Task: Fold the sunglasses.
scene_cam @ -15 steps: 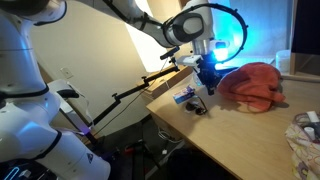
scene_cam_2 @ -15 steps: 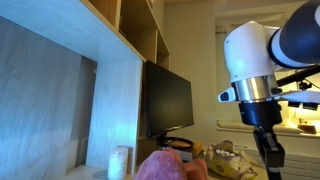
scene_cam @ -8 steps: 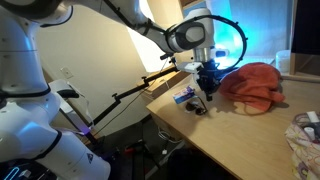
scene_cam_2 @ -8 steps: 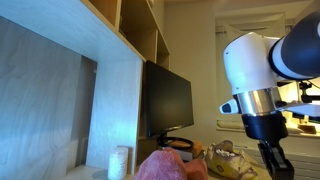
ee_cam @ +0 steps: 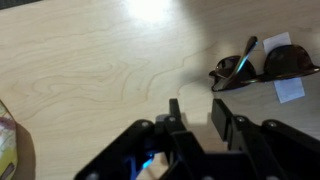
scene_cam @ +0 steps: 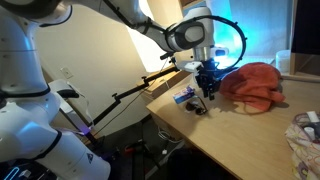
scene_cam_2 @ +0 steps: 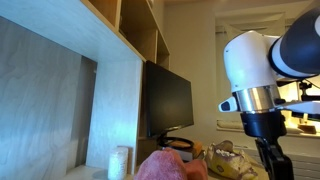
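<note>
The sunglasses [ee_cam: 262, 65] lie on the wooden table at the top right of the wrist view, with black frame, dark lenses and one thin arm sticking out. In an exterior view they are a small dark shape [scene_cam: 198, 107] near the table's front edge. My gripper [ee_cam: 198, 116] is open and empty, with bare wood between its two fingers. It hovers above the table beside the sunglasses and does not touch them. In an exterior view it hangs [scene_cam: 207, 86] just above them. The arm's white wrist shows in an exterior view [scene_cam_2: 262, 100].
A blue-and-white packet [scene_cam: 184, 97] lies next to the sunglasses, with white bits of it in the wrist view [ee_cam: 289, 88]. A red cloth [scene_cam: 250, 85] is heaped behind them and also shows low in an exterior view [scene_cam_2: 165, 168]. A crumpled bag [scene_cam: 305, 135] sits at the right. A dark monitor [scene_cam_2: 168, 100] stands at the back.
The gripper dropped slightly toward the table between one second and half a second ago. It is now moving slowly and opening. The sunglasses have not moved.
</note>
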You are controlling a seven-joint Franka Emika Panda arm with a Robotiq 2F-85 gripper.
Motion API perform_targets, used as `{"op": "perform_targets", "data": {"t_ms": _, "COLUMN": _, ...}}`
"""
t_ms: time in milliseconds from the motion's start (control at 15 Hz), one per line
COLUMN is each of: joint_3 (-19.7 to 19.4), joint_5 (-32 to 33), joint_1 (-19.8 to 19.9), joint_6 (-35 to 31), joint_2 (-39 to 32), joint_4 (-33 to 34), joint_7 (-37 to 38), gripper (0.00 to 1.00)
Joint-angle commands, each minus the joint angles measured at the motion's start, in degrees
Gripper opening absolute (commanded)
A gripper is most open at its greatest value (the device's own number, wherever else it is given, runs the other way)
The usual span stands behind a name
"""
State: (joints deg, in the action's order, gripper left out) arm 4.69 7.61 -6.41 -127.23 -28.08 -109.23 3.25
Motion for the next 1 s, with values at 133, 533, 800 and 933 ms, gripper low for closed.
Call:
{"op": "perform_targets", "data": {"t_ms": 133, "joint_3": -0.4, "joint_5": 0.5, "joint_1": -1.0, "joint_6": -1.6, "joint_2": 4.2, "joint_4": -4.0, "joint_7": -0.2, "gripper": 0.85}}
{"op": "perform_targets", "data": {"t_ms": 533, "joint_3": -0.4, "joint_5": 3.3, "joint_1": -2.9, "joint_6": -0.2, "joint_2": 5.3, "joint_4": -6.9, "joint_7": 0.4, "gripper": 1.00}}
{"op": "perform_targets", "data": {"t_ms": 800, "joint_3": -0.5, "joint_5": 5.3, "joint_1": -4.0, "joint_6": 0.2, "joint_2": 5.0, "joint_4": -7.7, "joint_7": 1.1, "gripper": 1.00}}
{"op": "perform_targets", "data": {"t_ms": 933, "joint_3": -0.6, "joint_5": 6.0, "joint_1": -4.4, "joint_6": 0.4, "joint_2": 4.7, "joint_4": -7.6, "joint_7": 1.5, "gripper": 1.00}}
